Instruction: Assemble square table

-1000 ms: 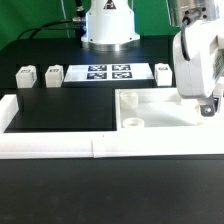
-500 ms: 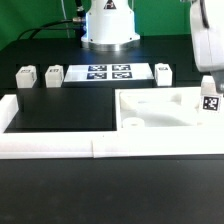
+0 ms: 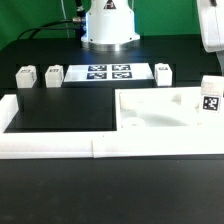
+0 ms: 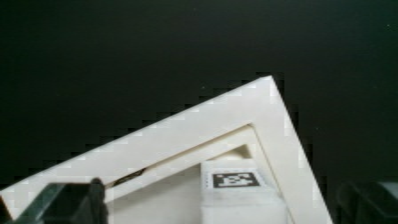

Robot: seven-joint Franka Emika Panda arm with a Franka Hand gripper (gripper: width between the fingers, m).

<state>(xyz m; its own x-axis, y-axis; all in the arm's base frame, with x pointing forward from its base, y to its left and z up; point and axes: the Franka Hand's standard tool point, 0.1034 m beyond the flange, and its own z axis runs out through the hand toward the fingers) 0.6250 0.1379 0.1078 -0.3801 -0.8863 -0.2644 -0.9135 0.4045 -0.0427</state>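
The white square tabletop (image 3: 160, 108) lies on the black table at the exterior view's right, inside the border wall. One white leg (image 3: 209, 97) with a tag stands upright on its right end. Three more legs lie at the back: two at the left (image 3: 26, 76) (image 3: 54, 75) and one right of the marker board (image 3: 163, 72). My arm's hand (image 3: 212, 28) hangs high above the standing leg; its fingertips are out of that view. In the wrist view my gripper (image 4: 222, 212) is open and empty, fingers (image 4: 71, 205) wide apart, with the leg (image 4: 235, 188) and the tabletop corner (image 4: 196, 140) below.
The marker board (image 3: 108, 72) lies at the back centre in front of the robot base (image 3: 108, 25). A long low white border wall (image 3: 60, 146) runs along the front and up the left side (image 3: 8, 108).
My gripper has let go of the leg and risen straight up. The leg stays standing on the tabletop's right end.
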